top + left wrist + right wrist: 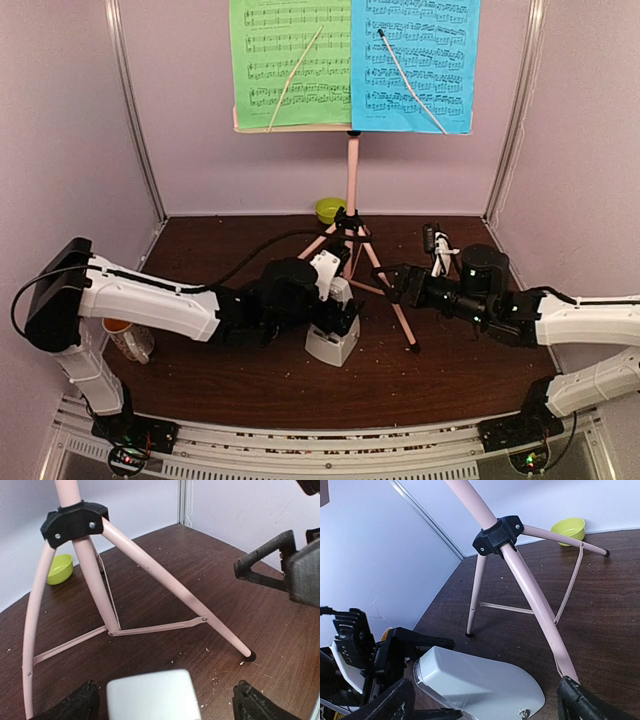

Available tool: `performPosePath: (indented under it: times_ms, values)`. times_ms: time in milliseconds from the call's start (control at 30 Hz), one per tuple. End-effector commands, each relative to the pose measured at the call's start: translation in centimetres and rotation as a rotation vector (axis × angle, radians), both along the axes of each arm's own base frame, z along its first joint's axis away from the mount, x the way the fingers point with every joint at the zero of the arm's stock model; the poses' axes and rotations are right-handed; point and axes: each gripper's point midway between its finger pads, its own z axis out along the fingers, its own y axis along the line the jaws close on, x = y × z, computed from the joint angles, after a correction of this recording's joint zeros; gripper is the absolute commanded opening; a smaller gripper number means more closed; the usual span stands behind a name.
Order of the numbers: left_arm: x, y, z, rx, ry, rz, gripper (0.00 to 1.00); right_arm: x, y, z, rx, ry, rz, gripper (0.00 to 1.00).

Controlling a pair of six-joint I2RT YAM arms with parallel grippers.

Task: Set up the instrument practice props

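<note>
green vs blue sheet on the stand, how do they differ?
The green music sheet sits on the left of the stand, the blue music sheet on the right. Green's bottom stops at the pink ledge; blue's hangs over it. Both upright, edges meeting, each crossed by a slanted wire.

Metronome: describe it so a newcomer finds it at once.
Find the tall pink tripod music stand mid-table. Just in front of its legs stands a small pale tapered metronome between the left gripper's open fingers. Unlike the round lime-green bowl behind, it is whitish and wedge-shaped.
</note>
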Motion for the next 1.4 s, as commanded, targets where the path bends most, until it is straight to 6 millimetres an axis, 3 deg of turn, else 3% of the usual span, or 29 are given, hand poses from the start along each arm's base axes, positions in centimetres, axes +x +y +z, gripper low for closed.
performPosePath:
  times_ms: [0, 267, 700, 833, 1067, 1367]
  values:
    - [-0.8, 1.1, 3.6, -0.1, -0.069, -0.053, 0.95, 0.6, 0.7, 1.0, -0.013, -0.025, 0.009, 1.0]
    - [-1.1, 2.9, 2.5, -0.12, -0.035, -0.012, 0.9, 1.7, 2.2, 1.6, -0.055, -0.017, 0.019, 0.97]
    - [-0.5, 0.9, 1.5, -0.059, -0.025, -0.044, 0.88, 1.7, 3.1, 1.1, -0.051, 0.007, 0.047, 0.96]
    - [-0.4, 0.6, 1.0, -0.055, -0.008, -0.148, 0.84, 1.6, 3.2, 1.0, -0.052, 0.01, 0.056, 0.96]
    - [-0.4, 2.0, 1.5, -0.08, -0.069, -0.318, 0.68, 1.5, 3.3, 0.9, -0.055, 0.01, 0.067, 0.96]
    - [-3.4, 1.6, 1.9, 0.007, -0.221, -0.639, 0.65, 1.5, 4.0, 0.8, -0.05, 0.017, 0.091, 0.96]
